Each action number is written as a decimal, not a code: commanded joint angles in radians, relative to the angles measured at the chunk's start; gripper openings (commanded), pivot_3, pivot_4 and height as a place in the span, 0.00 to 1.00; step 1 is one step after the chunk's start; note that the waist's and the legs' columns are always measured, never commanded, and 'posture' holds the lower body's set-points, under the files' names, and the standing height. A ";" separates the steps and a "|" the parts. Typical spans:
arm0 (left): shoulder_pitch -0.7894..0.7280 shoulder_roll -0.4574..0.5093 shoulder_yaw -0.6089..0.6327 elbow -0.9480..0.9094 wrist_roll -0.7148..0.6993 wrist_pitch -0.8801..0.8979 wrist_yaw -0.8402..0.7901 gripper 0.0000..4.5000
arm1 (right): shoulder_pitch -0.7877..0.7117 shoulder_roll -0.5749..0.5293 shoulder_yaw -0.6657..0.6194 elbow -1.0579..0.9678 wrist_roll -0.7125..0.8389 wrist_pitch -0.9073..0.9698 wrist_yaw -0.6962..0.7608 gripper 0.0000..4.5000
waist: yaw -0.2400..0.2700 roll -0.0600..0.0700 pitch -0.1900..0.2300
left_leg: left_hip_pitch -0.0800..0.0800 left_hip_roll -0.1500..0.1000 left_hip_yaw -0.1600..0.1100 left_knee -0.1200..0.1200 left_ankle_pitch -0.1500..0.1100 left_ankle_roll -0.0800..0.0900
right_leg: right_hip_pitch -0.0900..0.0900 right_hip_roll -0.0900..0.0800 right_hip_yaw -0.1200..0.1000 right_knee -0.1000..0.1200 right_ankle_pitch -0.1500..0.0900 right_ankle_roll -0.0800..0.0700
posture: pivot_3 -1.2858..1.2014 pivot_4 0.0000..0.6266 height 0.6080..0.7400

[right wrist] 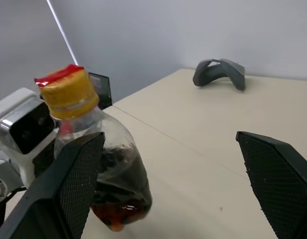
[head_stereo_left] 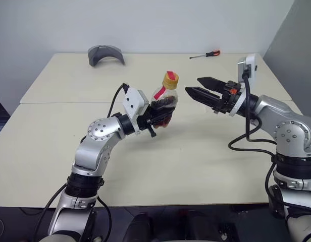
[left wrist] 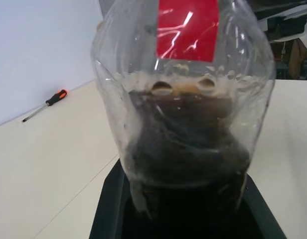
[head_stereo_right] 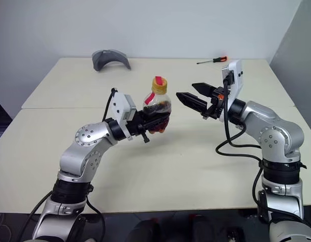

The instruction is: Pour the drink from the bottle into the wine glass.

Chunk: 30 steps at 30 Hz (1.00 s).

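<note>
Setting: pale cream bench against a plain light wall, seam running across between two tops.
Bottle: held clear above the bench near its middle, roughly upright with a slight lean, long axis near vertical; yellow-orange cap on top, apparently not yet unscrewed; red label strip running down the neck.
Drink: dark brown, filling the lower belly, a few bubbles at the surface.
Left hand: clamped on the bottle's belly from the robot's left side, fingers together around the dark lower part.
Right hand: fingers spread wide, nothing between them, hanging level with the bottle's neck just off to the robot's right; tips aimed past the cap, close beside it but apart.
Key relation: cap off to the left of the right hand's pointing line, so a short approach would also need a sideways shift to bring the fingers either side of the cap; right hand the nearer free one for unscrewing.
Wine glass: not found anywhere on the visible bench.
Task progress: judged early, with cap removal probably next and pouring not begun.
Far edge: grey curved piece and red-handled screwdriver, both well apart from the hands.
</note>
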<state>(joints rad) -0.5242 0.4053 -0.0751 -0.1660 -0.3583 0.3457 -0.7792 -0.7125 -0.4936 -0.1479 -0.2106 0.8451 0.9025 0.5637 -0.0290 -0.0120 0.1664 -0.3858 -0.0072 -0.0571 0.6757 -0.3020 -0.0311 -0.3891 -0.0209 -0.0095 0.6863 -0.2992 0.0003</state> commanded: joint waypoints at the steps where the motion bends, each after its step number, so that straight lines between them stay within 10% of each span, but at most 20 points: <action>1: -0.034 -0.002 0.014 -0.042 -0.023 -0.014 -0.011 0.20 | -0.025 0.016 -0.034 -0.033 0.049 0.001 -0.002 1.00 | 0.000 0.000 0.000 | 0.000 0.000 0.000 0.000 0.000 0.000 | 0.000 0.000 0.000 0.000 0.000 0.000 | 0.52 0.24 1.00; 7: -0.046 -0.009 0.015 -0.021 -0.018 -0.021 -0.016 0.20 | -0.044 0.076 -0.049 -0.106 0.217 0.085 -0.049 1.00 | 0.001 0.000 0.000 | 0.000 0.000 0.000 0.000 0.000 0.000 | 0.000 0.000 0.000 0.000 0.000 0.000 | 0.52 0.24 1.00; 30: -0.024 -0.008 0.017 -0.050 -0.015 -0.015 -0.014 0.20 | -0.111 0.160 0.074 -0.072 0.089 -0.043 -0.045 1.00 | 0.001 0.000 0.000 | 0.000 0.000 0.000 0.000 0.000 0.000 | 0.000 0.000 0.000 0.000 0.000 0.000 | 0.52 0.24 1.00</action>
<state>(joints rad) -0.5410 0.3932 -0.0752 -0.1602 -0.3558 0.3432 -0.7965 -0.8068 -0.3367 -0.0668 -0.2677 0.9329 0.8846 0.5038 -0.0277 -0.0121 0.1664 -0.3860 -0.0074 -0.0572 0.6759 -0.3020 -0.0312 -0.3893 -0.0211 -0.0096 0.6862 -0.2992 0.0003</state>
